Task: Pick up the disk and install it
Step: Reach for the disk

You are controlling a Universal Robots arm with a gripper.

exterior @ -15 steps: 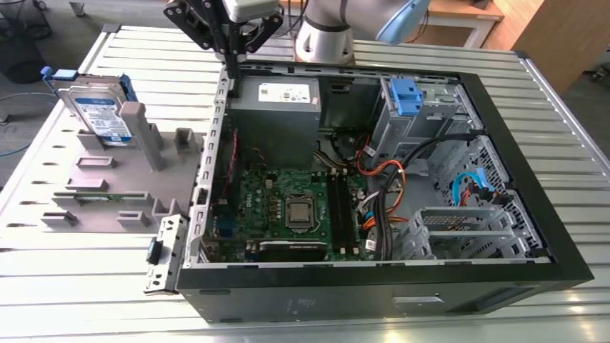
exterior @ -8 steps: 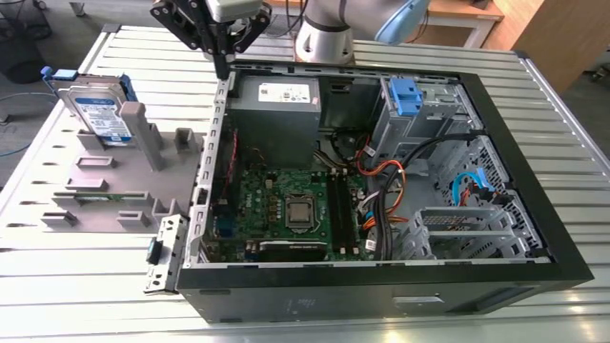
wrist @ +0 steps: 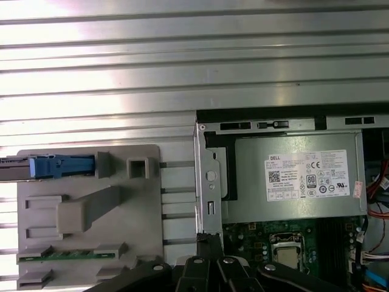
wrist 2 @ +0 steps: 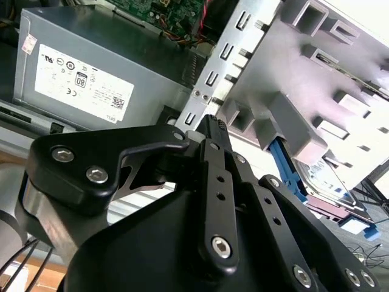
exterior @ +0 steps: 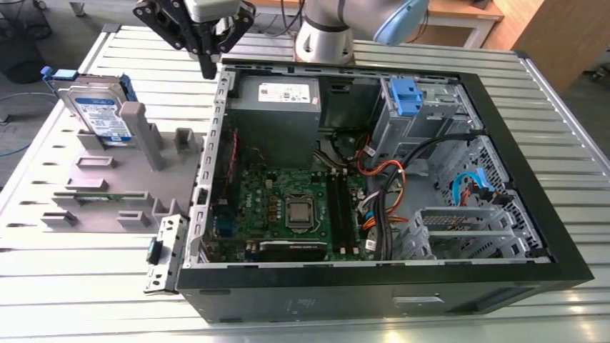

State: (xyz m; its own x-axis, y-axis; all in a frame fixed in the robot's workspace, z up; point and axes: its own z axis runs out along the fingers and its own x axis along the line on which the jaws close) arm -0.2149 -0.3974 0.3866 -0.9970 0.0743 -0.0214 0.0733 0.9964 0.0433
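The disk [exterior: 100,114] is a silver drive with a white-and-blue label in a blue carrier. It stands upright in a slot of the grey holder block [exterior: 114,179] at the exterior view's left. In the first wrist view the disk [wrist: 61,165] appears edge-on, and in the second wrist view part of the disk [wrist 2: 328,182] shows behind the holder. My gripper [exterior: 208,70] hangs over the far wall of the open computer case [exterior: 381,282], to the right of the disk and apart from it. In both wrist views the gripper [wrist 2: 209,121] [wrist: 209,238] is shut with nothing in it.
Inside the case are a grey power supply box [exterior: 276,96] with a white sticker, a motherboard [exterior: 286,207], cables [exterior: 391,179] and a drive bay with a blue latch [exterior: 405,96]. Everything rests on a ribbed metal table [exterior: 86,286]. The arm's base [exterior: 324,36] stands behind the case.
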